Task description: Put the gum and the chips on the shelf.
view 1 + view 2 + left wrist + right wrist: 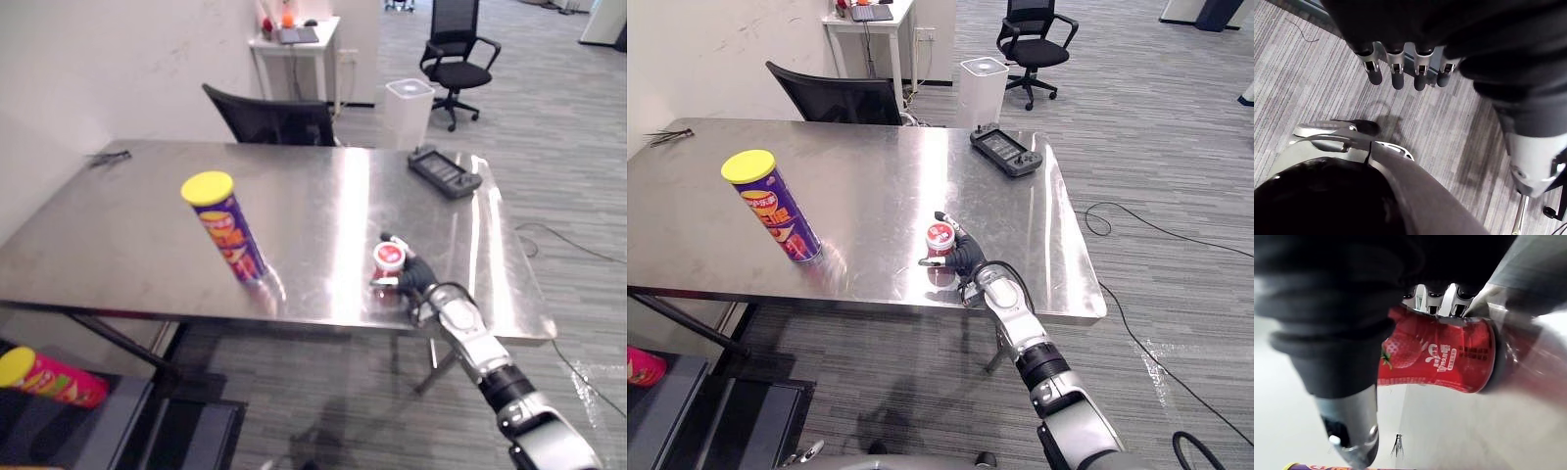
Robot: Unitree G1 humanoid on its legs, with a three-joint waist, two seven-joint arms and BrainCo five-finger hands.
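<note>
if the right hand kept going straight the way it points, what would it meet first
The gum: it stands right against the right hand, in its line. Past it lies table top, as far as depth can be judged.

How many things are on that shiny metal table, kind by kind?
Purple chip can with yellow lid: 1
Small round red gum tub, gripped by the right hand: 1
Black handheld controller: 1
Small dark wiry object, too small to identify: 1
Total: 4
</note>
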